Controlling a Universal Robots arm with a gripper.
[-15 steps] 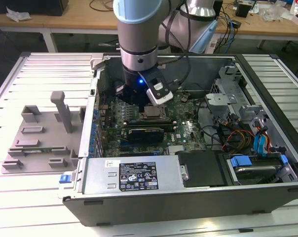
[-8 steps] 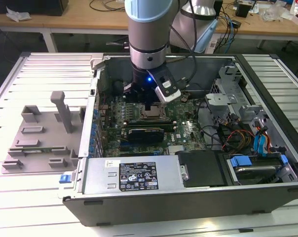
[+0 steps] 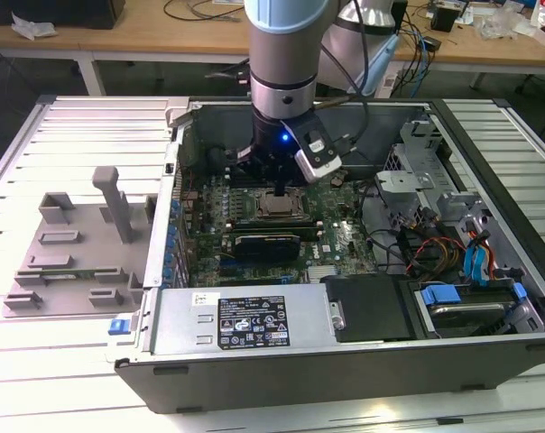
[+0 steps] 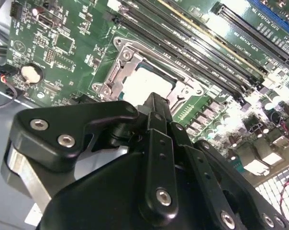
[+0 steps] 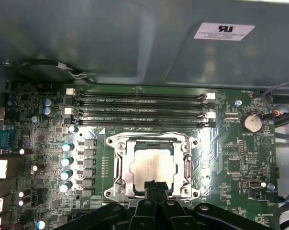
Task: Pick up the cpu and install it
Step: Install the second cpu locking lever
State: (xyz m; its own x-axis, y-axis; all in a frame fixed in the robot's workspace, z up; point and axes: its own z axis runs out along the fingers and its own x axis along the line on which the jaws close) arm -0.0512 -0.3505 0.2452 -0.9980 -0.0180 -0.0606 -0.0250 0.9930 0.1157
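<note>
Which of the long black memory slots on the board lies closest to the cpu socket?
The slot bordering the socket frame, where the cpu sits; the others lie beyond it.

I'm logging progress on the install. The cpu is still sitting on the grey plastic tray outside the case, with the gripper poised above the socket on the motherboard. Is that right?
Not quite. The cpu already lies within the socket frame on the motherboard, not on the grey tray, as the first wrist view shows. The gripper is indeed poised above the socket.
</note>
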